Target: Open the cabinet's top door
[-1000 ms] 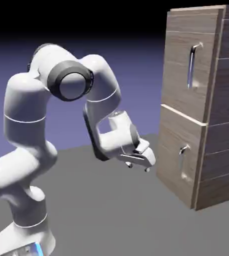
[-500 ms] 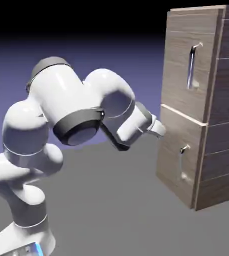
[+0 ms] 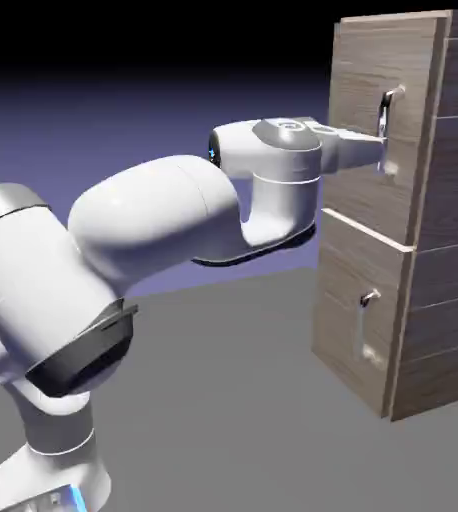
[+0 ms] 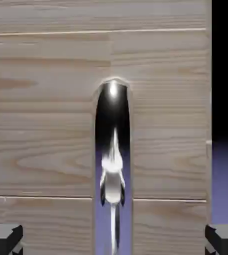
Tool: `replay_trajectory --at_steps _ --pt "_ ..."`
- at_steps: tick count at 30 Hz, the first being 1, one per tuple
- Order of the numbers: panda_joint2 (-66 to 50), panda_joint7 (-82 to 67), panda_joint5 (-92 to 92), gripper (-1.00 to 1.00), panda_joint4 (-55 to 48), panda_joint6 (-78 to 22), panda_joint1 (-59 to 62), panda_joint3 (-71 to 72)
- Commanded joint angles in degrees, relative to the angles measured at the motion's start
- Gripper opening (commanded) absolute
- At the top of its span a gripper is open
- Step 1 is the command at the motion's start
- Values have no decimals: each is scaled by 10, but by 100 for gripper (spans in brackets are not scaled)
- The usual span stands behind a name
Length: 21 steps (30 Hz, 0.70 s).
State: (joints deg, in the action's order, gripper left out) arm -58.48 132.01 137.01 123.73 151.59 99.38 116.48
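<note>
The cabinet (image 3: 451, 250) of grey-brown wood grain stands at the exterior view's right. Its top door (image 3: 358, 110) lies flush with the cabinet front and carries a vertical silver bar handle (image 3: 384, 128). My gripper (image 3: 377, 150) reaches out level and sits right at that handle. In the hand view the handle (image 4: 113, 149) runs down the middle of the door's wood (image 4: 46, 124). The gripper (image 4: 114, 241) is open, its grey fingertips (image 4: 4, 239) far apart at the bottom corners, on either side of the handle. Nothing is held.
Below the top door is the cabinet's lower door (image 3: 348, 290) with a smaller handle (image 3: 364, 325). The grey floor (image 3: 243, 420) spreads in front of the cabinet. My arm's big white links (image 3: 153, 215) fill the left and middle.
The arm has swung up from low over the floor to the top door's handle and stretched out toward the cabinet. The jaws stayed open throughout.
</note>
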Motion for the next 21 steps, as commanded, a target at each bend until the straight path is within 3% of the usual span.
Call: replay_trajectory --at_steps 1,2,3,21 --pt "4 0 5 0 -17 0 -19 -13" --pt "8 0 8 0 -29 1 -33 -22" --pt "8 0 8 -100 -29 1 -33 -22" --pt "77 101 -148 -100 173 -423 104 238"
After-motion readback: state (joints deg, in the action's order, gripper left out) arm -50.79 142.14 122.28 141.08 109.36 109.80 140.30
